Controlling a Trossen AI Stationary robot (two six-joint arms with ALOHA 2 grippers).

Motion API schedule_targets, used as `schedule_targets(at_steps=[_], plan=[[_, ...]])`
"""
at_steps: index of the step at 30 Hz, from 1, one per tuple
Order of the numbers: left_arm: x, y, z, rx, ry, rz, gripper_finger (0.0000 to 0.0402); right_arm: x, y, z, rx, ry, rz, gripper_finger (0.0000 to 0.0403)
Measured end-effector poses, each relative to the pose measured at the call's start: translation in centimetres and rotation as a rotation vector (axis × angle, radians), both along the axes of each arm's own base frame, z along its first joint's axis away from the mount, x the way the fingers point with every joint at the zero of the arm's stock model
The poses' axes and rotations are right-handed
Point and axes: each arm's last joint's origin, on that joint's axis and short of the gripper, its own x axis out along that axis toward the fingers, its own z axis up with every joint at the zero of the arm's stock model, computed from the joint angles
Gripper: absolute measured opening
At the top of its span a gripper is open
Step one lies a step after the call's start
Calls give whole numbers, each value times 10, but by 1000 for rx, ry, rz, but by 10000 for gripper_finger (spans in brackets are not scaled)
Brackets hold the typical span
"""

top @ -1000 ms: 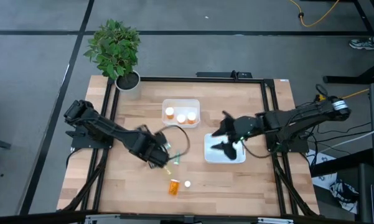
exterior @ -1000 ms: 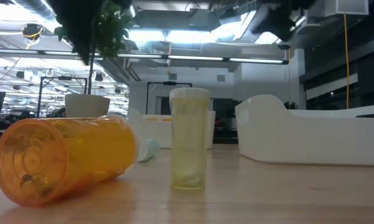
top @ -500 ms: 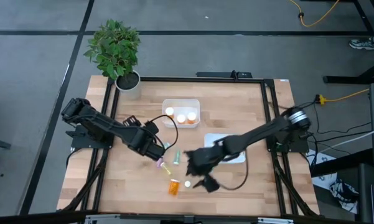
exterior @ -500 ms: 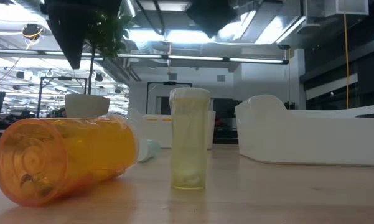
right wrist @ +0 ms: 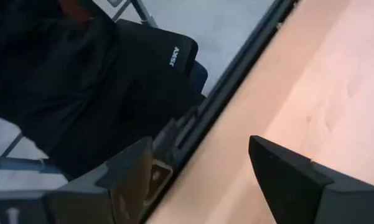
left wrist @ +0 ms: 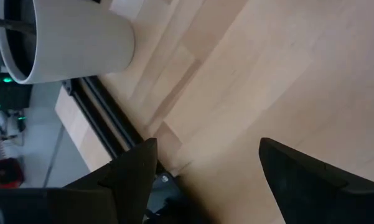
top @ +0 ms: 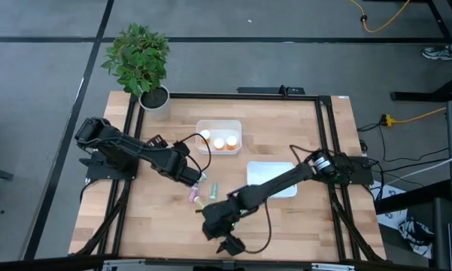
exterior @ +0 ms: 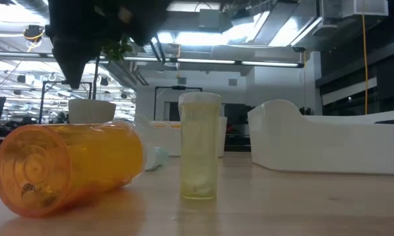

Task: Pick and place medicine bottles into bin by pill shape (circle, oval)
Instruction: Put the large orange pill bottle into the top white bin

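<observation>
Swinging away from the white tray (top: 274, 181), the right gripper (top: 219, 235) now hangs at the table's front edge over the fallen orange bottle (exterior: 69, 166), fingers spread and empty. Left gripper (top: 195, 175) waits, spread, beside small pastel bottles (top: 198, 197). That orange bottle looks light, rigid and smooth, likely to roll; pinching across its barrel seems safest. A yellow bottle (exterior: 199, 145) stands upright nearby.

I count two bins: one clear bin (top: 219, 123) at upper centre and one white tray (top: 259, 172) right of centre. Three white-capped orange bottles (top: 219, 142) show in the clear one. Four small pastel bottles (top: 199, 202) lie mid-frame. The low view shows one orange bottle (exterior: 65, 167) at lower left. One potted plant (top: 139, 60) is at upper left.
</observation>
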Motion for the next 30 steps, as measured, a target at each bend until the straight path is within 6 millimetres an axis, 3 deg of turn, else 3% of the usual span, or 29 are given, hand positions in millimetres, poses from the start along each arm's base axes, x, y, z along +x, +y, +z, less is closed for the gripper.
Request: schedule_targets(at_steps=[4,11,17,21,30], plan=[[-1,1,-2,2,7,1,275,7,13,-7,-15,42,-45,245],[0,2,-2,0,7,6,275,12,15,-23,1,128,-111,211],[0,4,-2,0,7,17,275,17,-2,-28,-74,130,-167,185],[0,4,-2,0,6,18,275,21,-14,-43,-122,178,-228,177],[1,4,-2,1,-2,24,275,23,-19,-52,-203,155,-241,176]])
